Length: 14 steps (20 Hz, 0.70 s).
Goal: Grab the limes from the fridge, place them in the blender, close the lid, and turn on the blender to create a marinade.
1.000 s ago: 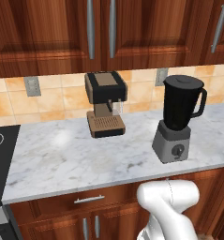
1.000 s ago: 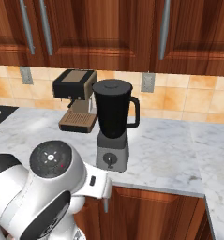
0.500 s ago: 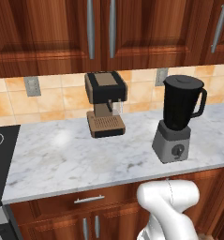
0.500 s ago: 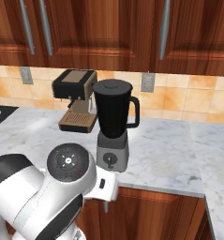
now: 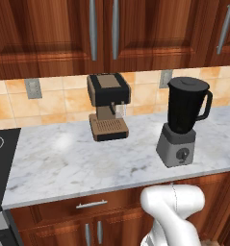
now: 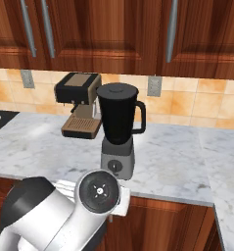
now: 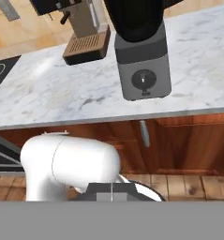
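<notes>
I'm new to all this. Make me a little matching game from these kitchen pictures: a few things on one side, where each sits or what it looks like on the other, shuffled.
Things:
1. blender
2. coffee machine
3. lid
4. stovetop

Descriptions:
A. brown and black, standing against the tiled wall
B. flat and black, at the counter's left end
C. black jar on a grey base with one round knob
D. seated on top of the jar

Pairs: 1-C, 2-A, 3-D, 4-B
</notes>
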### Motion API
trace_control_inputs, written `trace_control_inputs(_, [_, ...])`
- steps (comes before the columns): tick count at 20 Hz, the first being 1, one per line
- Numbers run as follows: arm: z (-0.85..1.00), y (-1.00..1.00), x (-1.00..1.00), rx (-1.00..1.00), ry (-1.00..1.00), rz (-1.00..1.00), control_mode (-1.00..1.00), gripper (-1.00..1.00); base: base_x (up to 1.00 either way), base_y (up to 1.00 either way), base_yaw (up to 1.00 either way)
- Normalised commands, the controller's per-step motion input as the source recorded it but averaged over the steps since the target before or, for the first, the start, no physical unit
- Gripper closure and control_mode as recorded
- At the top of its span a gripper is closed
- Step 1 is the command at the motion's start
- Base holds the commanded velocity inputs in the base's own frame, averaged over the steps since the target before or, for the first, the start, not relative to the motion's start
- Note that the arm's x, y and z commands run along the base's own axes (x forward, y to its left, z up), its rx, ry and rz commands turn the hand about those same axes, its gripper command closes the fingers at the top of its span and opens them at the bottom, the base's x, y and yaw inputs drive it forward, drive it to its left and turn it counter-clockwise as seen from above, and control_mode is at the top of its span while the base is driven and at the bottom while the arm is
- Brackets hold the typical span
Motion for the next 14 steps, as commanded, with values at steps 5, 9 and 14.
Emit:
trace_control_inputs(5, [-0.34, 0.07, 0.55, 0.10, -0.01, 0.11, -1.00, 1.00, 0.00, 0.00, 0.00])
trace_control_inputs(9, [-0.28, 0.01, 0.55, 0.03, -0.06, 0.08, -1.00, 1.00, 0.00, 0.00, 0.00])
trace_control_inputs(14, [-0.58, 0.02, 0.46, 0.01, 0.00, 0.07, -1.00, 1.00, 0.00, 0.00, 0.00])
